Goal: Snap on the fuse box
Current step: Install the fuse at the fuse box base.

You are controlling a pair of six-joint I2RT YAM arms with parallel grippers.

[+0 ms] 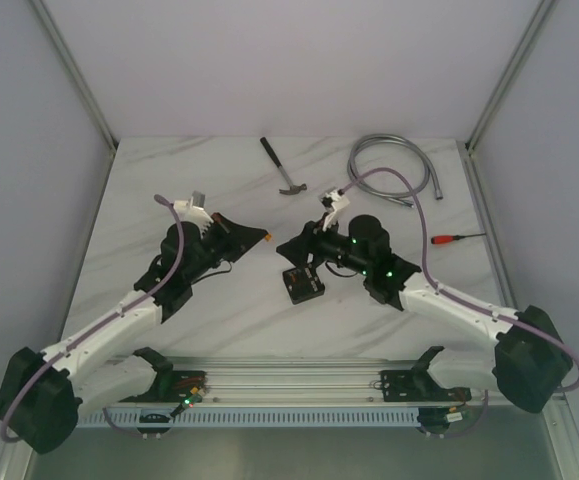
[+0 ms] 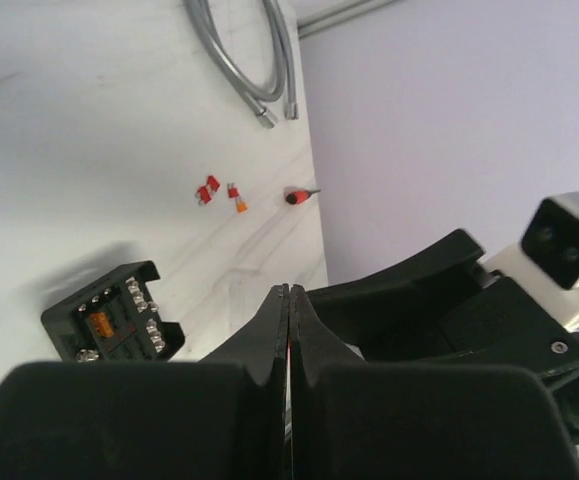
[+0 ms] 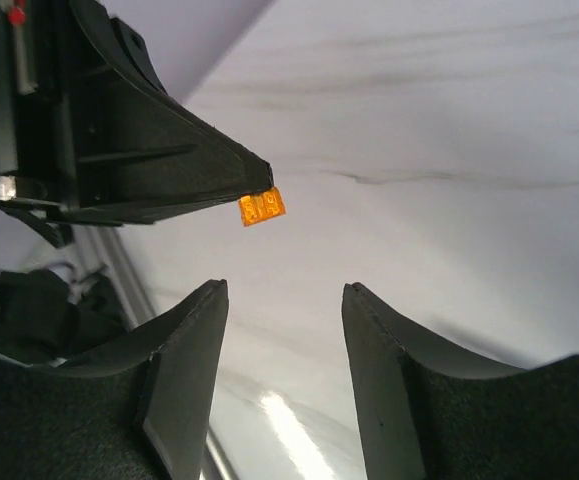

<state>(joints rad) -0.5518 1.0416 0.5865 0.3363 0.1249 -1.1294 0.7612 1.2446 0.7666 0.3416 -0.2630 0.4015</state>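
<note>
Left tool [image 2: 287, 292] pinches orange fuse [image 3: 262, 208], right tool [image 3: 284, 292] gapes; fuse box [image 2: 112, 322] black, slotted.

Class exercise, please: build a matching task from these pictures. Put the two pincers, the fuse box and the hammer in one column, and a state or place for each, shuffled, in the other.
Column one:
1 left pincer
2 right pincer
3 fuse box
4 hammer

Column two:
a open, holding nothing
b lying near the far edge of the table
c shut on an orange fuse
d uncovered, slots showing, between the two arms

Pairs: 1-c, 2-a, 3-d, 4-b
</note>
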